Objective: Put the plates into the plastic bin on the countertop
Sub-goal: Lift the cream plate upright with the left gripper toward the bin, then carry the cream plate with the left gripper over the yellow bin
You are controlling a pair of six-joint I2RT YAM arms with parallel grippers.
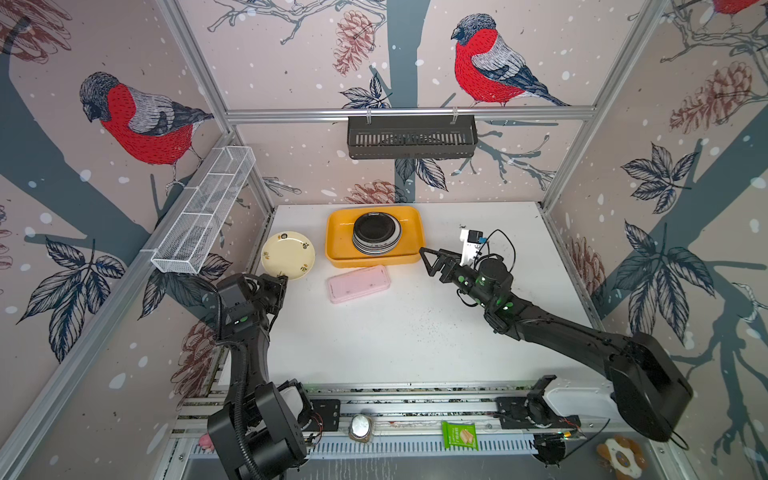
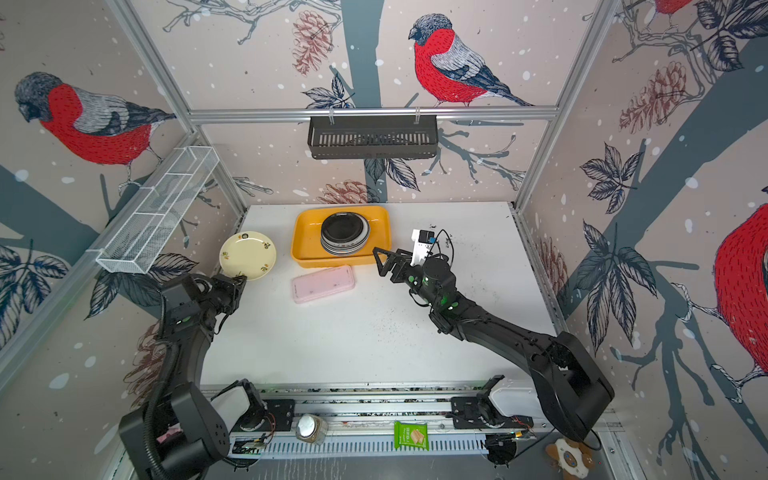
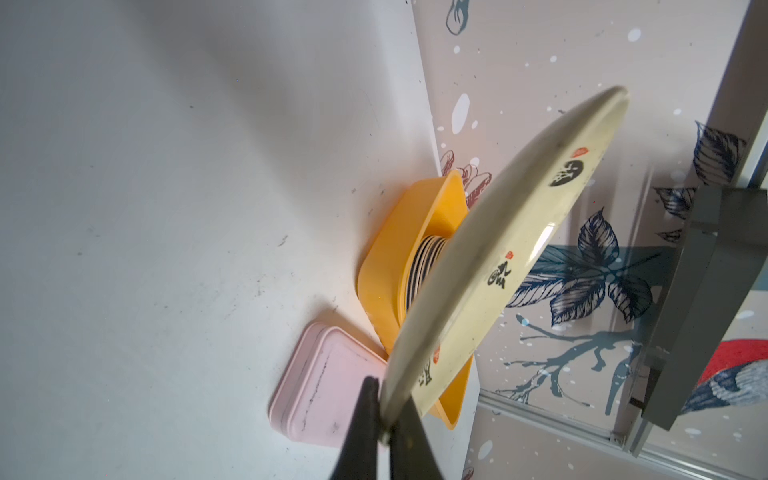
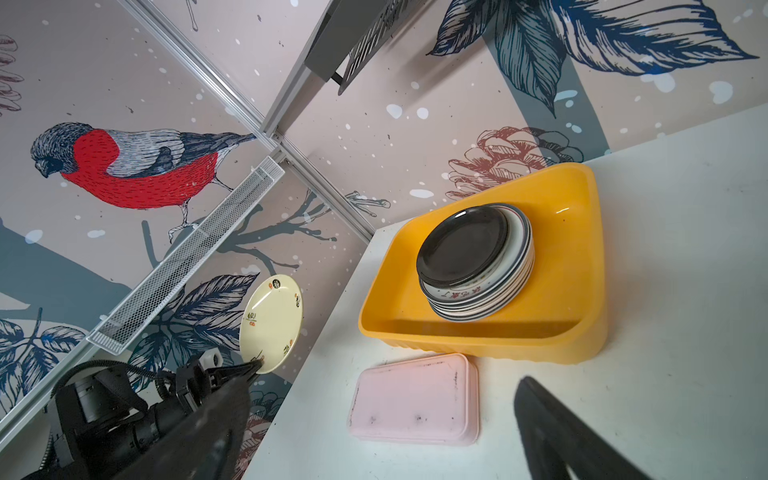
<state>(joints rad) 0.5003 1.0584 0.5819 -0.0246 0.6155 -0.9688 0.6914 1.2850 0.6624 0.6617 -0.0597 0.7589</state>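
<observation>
In both top views the left gripper (image 1: 283,277) is clenched on the near rim of the cream plate (image 1: 287,254), at the left edge of the table (image 1: 415,332) and apart from the plastic bin (image 1: 332,245). The bin holds the stacked plates (image 1: 376,232), a black one on top. The pink box (image 1: 358,283) lies just in front of the bin. The right gripper (image 1: 426,262), spread wide and empty, hangs by the bin's right front corner.

In the left wrist view the tilted cream plate (image 3: 498,257) hides part of the bin (image 3: 382,270).

In the right wrist view the cream plate (image 4: 272,322) hangs beyond the table's edge.

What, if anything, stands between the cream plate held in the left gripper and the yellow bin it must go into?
Nothing visible. The left gripper holds the cream plate left of the plastic bin, bare countertop between them. The pink box lies in front of the bin, off that line; the right gripper hovers on its far side.
</observation>
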